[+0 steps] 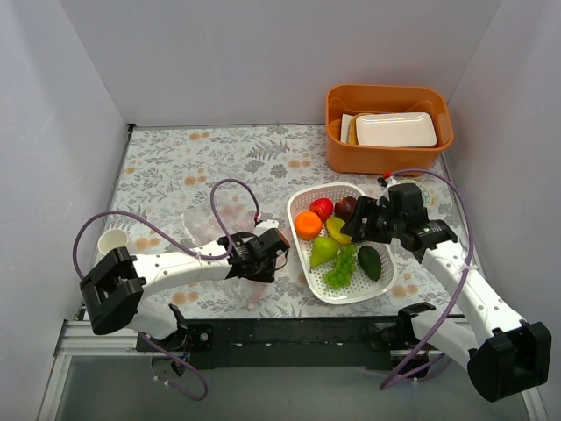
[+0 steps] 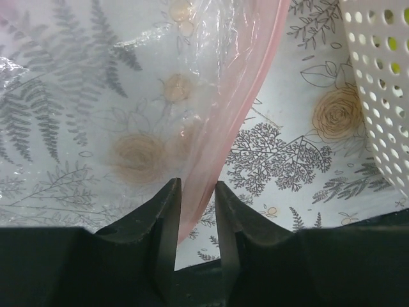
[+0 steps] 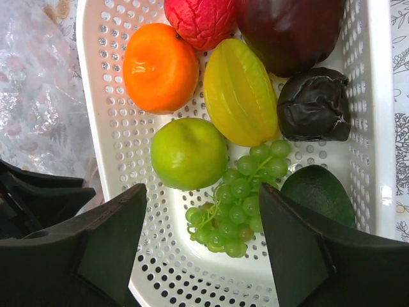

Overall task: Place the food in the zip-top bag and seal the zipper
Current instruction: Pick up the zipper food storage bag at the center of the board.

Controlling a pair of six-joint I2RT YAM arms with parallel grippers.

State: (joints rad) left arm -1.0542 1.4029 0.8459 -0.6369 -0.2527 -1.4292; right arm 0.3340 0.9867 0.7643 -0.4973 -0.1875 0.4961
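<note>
You see a white basket (image 3: 102, 147). Fruit: orange (image 3: 160, 67), red fruit (image 3: 201, 22), maroon plum (image 3: 291, 32), yellow-green fruit (image 3: 239, 89), green pear (image 3: 188, 153), green grapes (image 3: 239, 198), dk green avocado (image 3: 319, 192). Bag (image 2: 96, 77) is clear w/ pink zipper (image 2: 243, 109). Cloth (image 2: 281, 160): white, grey ferns, tan flowers. Bin (image 1: 386, 160) is orange.

Toy fruit (image 1: 308, 224) — all in basket (image 1: 292, 215)

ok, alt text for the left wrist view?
The left gripper has its two black fingers narrowly apart, the pink zipper of the clear zip-top bag running between them; whether they pinch it is unclear. The bag lies crinkled on a floral tablecloth, with a white perforated basket at the right edge.
</note>
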